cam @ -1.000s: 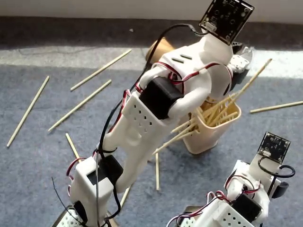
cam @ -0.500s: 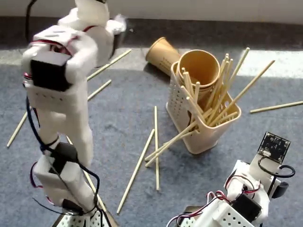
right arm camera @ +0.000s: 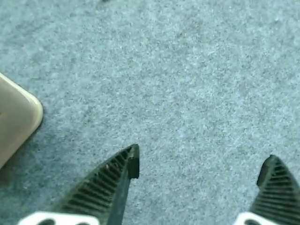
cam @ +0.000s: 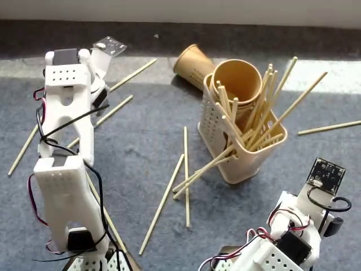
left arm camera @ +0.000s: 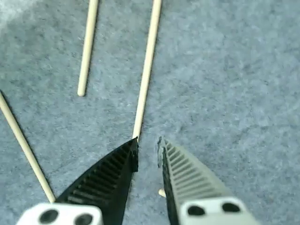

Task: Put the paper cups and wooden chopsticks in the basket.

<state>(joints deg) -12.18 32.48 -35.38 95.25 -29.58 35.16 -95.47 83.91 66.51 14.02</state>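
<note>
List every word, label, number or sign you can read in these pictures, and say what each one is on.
No readable text anywhere.
Basket, paper cups and chopsticks: plain, no print.
Circuit board at the lower right of the high view: any marks on it are too small to read.

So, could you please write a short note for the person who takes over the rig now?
The left gripper: jaws a little apart, seemingly empty, low over a chopstick at the far-left part of the carpet.
The right gripper: jaws wide open, empty, over bare carpet near the basket.
Done: one cup and many chopsticks are in the basket.
Left: the second cup, on its side behind the basket, and the loose chopsticks on the carpet.
</note>
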